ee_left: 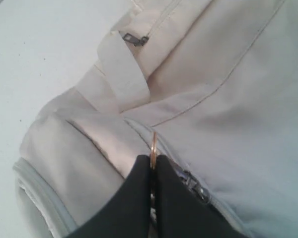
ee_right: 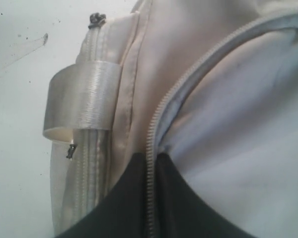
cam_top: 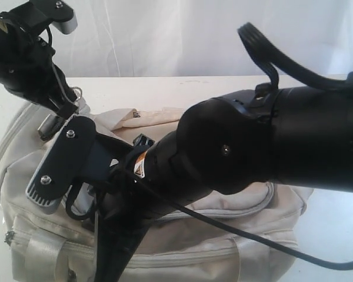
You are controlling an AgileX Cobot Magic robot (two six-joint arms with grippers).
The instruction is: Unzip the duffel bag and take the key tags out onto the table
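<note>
The cream duffel bag (cam_top: 212, 235) lies on the white table (cam_top: 165, 88). In the left wrist view my left gripper (ee_left: 153, 157) is shut on a thin brass ring (ee_left: 154, 144), right beside a grey zipper slider (ee_left: 196, 186). In the right wrist view my right gripper (ee_right: 151, 156) is shut on the bag's fabric edge. A line of grey zipper teeth (ee_right: 154, 124) runs between its fingers. The exterior view has the same ring (cam_top: 76, 91) at the bag's far left end, under the left arm. The key tags are out of view.
The bulky black right arm (cam_top: 253, 147) and its cable (cam_top: 247, 235) cross in front of the bag and hide much of its top. A shiny webbing strap loop (ee_right: 79, 101) and a side-pocket zipper pull (ee_right: 70, 151) sit near the right gripper. Bare table (ee_left: 35, 49) lies beside the bag.
</note>
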